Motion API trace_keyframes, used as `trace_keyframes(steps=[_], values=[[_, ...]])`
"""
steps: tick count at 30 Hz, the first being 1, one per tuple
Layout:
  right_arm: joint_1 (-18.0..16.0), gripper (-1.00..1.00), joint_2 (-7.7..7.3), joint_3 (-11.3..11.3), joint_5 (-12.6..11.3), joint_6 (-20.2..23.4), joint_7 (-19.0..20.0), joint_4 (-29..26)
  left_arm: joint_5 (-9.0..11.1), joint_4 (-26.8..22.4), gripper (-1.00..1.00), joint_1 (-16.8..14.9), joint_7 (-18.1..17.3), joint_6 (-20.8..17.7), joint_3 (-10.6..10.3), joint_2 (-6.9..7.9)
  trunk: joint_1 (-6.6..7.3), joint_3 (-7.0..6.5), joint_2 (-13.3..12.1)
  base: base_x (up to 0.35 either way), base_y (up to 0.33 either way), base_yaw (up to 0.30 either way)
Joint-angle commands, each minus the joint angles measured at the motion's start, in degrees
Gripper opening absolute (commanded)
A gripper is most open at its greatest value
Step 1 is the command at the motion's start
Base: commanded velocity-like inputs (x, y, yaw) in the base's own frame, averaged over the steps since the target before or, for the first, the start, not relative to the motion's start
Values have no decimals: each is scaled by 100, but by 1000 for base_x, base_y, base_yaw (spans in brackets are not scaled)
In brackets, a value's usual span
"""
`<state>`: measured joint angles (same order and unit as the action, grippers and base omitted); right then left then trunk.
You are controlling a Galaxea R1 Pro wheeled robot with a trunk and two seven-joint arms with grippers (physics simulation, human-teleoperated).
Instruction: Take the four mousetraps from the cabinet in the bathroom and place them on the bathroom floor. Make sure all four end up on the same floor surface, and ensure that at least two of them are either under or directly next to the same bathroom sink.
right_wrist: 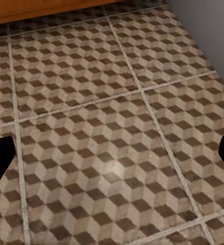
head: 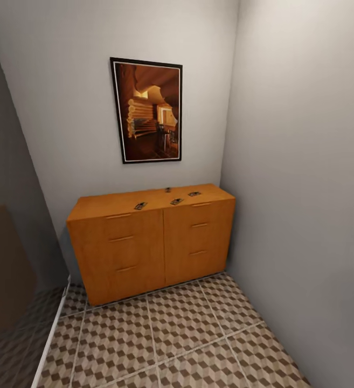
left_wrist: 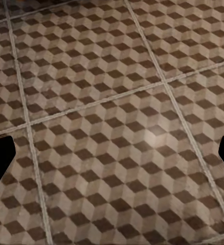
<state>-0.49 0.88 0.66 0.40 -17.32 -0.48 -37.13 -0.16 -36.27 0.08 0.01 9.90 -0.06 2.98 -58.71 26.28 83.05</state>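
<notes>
Straight ahead in the head view, the orange-brown cabinet stands against the back wall with its drawers shut. Several mousetraps lie on its top: one near the front middle, one right of it, one further right and one at the back. The bathroom floor with its cube pattern stretches in front. My left gripper is open over bare tiles, and my right gripper is open over tiles near the cabinet's foot. The sink is out of view.
A framed picture hangs above the cabinet. A grey wall closes the right side right up to the cabinet. A dark panel and a white strip bound the floor at the left.
</notes>
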Motion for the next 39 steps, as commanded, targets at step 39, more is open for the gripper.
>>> trace_keyframes(steps=[39], values=[[-4, 100, 0, 4, 4, -17, -5, 12, -10, 143, 100, 1, -1, 12, -3, 1, -2, -114, 2, 26, 13, -83]])
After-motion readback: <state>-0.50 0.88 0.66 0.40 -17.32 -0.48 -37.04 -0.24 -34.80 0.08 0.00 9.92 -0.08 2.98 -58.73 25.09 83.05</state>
